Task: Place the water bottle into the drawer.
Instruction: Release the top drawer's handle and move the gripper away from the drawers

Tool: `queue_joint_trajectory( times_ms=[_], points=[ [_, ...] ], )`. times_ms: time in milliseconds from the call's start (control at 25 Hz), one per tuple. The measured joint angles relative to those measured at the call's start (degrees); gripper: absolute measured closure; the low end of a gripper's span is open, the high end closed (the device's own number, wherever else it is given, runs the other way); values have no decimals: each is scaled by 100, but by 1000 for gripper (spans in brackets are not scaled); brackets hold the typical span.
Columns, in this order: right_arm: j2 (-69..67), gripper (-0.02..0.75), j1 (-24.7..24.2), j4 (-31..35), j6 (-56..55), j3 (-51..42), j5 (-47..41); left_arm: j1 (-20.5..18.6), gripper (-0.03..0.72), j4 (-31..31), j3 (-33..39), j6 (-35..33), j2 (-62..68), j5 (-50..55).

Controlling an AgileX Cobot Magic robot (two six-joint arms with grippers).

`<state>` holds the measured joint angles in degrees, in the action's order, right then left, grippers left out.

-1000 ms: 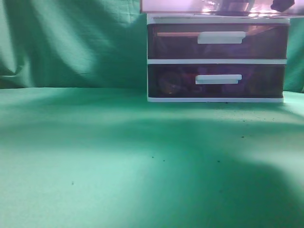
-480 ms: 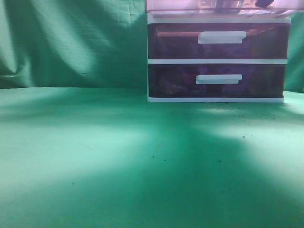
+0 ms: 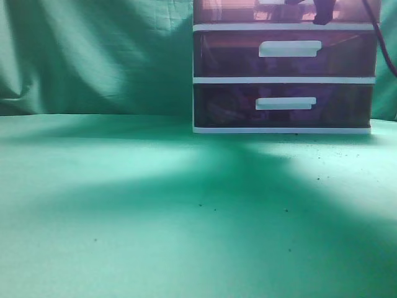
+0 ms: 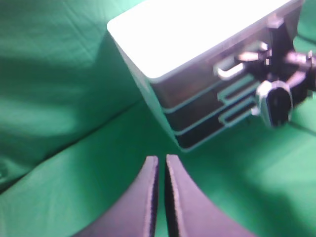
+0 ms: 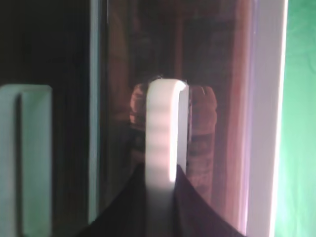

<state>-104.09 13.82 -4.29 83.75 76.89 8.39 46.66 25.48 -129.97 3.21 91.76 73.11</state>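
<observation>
The top drawer [image 3: 226,11] is reddish-purple and translucent, at the upper edge of the exterior view. It also shows in the left wrist view [image 4: 195,86]. My right gripper [image 5: 161,170] is shut on its white bar handle [image 5: 162,123]. The gripper shows as a dark shape in the exterior view [image 3: 322,12] and in the left wrist view [image 4: 276,74]. Through the drawer front I see a ribbed shape, the water bottle [image 5: 201,133], inside the drawer. My left gripper [image 4: 162,159] is shut and empty, high above the cloth, left of the unit.
The white-framed drawer unit [image 4: 197,39] stands at the back right on green cloth [image 3: 155,205]. Two identical lower drawers [image 3: 229,56] [image 3: 229,105] are shut. A dark cable [image 3: 381,43] hangs at the unit's right. A green cloth backdrop [image 3: 93,56] stands behind.
The top drawer, pulled out toward the camera a second ago, has slid back into the unit. The right gripper has moved in with it, and the shadow on the cloth has shifted.
</observation>
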Motion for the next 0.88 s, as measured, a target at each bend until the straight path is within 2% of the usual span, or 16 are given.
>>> queue_joint_trajectory(
  times_ms=[200,400,560,760,880],
  points=[
    [-334,659,-86,-192,-173,345,131,0,688,101,1883,187,-874,-507],
    [-401,659,-110,-326,-318,405,235,0,688,538,3476,875,-1676,-1129],
    [-411,659,-110,-380,-753,405,307,0,688,1397,4028,1639,-2049,-1248],
    [-388,484,-110,-357,-1330,442,117,0,688,1886,4139,2043,-2200,-1349],
    [-299,492,-110,-357,-1577,454,-292,0,688,1956,4149,2080,-2200,-1349]
  ],
)
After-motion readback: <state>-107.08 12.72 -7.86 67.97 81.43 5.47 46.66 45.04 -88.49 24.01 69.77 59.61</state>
